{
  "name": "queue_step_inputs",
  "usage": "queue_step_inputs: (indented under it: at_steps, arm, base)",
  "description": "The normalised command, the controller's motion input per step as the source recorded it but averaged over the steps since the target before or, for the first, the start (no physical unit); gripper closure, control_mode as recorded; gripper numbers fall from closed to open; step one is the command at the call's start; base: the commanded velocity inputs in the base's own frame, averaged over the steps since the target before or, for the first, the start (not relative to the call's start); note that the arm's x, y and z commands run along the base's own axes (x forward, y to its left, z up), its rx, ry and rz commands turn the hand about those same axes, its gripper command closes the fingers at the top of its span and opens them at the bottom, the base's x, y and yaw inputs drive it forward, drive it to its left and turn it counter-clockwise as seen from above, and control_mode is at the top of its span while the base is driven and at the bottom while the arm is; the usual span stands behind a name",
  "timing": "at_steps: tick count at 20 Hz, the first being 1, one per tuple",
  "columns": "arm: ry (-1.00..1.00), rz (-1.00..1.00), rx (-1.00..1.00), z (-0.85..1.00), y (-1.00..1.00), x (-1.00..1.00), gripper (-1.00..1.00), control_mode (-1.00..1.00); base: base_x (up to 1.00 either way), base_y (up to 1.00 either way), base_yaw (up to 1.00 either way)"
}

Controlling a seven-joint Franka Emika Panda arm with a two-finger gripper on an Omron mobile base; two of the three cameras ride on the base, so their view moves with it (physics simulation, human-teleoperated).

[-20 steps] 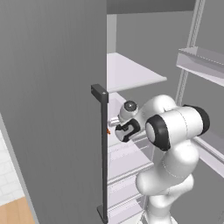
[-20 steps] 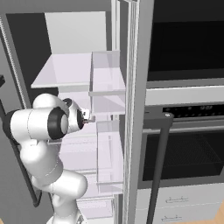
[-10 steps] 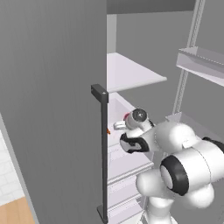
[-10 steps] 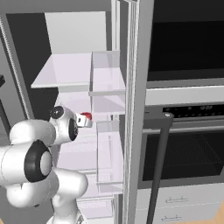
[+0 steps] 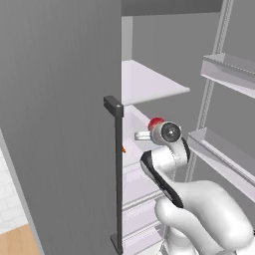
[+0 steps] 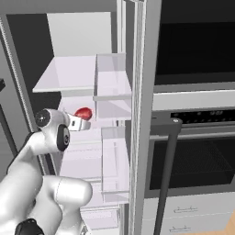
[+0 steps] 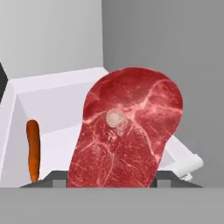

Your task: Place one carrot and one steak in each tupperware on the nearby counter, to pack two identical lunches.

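Steak in the tool, inside the open fridge.
A carrot (image 7: pixel 33 150) lies at the left in a white fridge bin (image 7: pixel 57 92), close to its left wall. Right of it the tool (image 6: pixel 81 124) is closed on a steak (image 7: pixel 129 127), lifted above the bin floor. The fridge door (image 5: pixel 60 114) stands near on the left, door shelves (image 5: pixel 226 69) on the right.

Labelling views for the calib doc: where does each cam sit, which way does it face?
Left base view: behind-left of the arm, facing the open fridge; white arm lower right.
Right base view: behind-right, facing fridge shelves and oven; arm lower left.
Hand view: on the hand, looking along the gripper.
Shared: the steak; the carrot.
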Motion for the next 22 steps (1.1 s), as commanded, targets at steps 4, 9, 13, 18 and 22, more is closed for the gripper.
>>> queue_step_inputs:
  at_steps: [4,9,13,18,22]
  arm:
    - [0.17,-0.02,0.1,0.87,-0.03,-1.0,1.0,-1.0]
    - [0.21,0.01,0.05,0.57,0.0,-1.0,1.0,-1.0]
    - [0.12,0.0,0.0,0.43,0.0,-1.0,1.0,-1.0]
    - [-0.01,0.03,-0.01,0.0,0.12,-0.74,1.0,1.0]
    - [0.0,0.0,0.0,0.0,0.0,0.0,1.0,1.0]
  base:
    - [0.0,0.0,0.0]
    - [0.0,0.0,0.0]
    - [0.0,0.0,0.0]
    - [-0.2,0.04,0.02]
    - [-1.0,0.17,0.11]
